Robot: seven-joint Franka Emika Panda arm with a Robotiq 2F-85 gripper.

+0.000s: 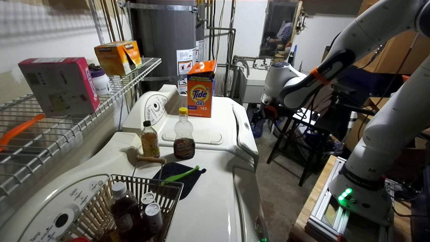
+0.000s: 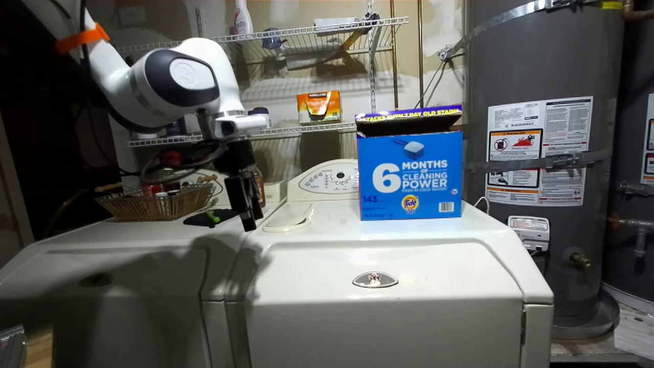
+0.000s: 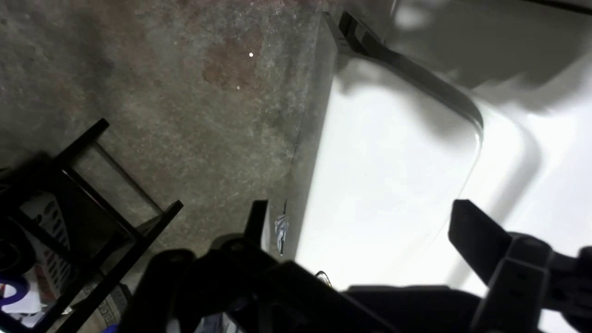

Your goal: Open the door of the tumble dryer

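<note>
The tumble dryer [image 2: 327,230] is the white machine under the detergent box; its top [image 1: 221,127] also shows in an exterior view. Its door [image 2: 388,332] is the wide white front panel with an oval badge [image 2: 375,279], and it looks shut. In the wrist view the door's sloping upper face [image 3: 388,185] fills the middle. My gripper [image 2: 249,225] hangs over the front near the seam between the two machines. In the wrist view its fingers [image 3: 363,208] are wide apart with nothing between them. Neither finger touches the door.
A second white machine [image 2: 127,306] stands beside the dryer, bearing a wire basket [image 1: 179,188], bottles and a green brush [image 1: 181,175]. The detergent box [image 2: 409,174] stands on the dryer. A black stool [image 3: 134,240] stands on the floor before it. A wire shelf [image 1: 80,124] runs behind.
</note>
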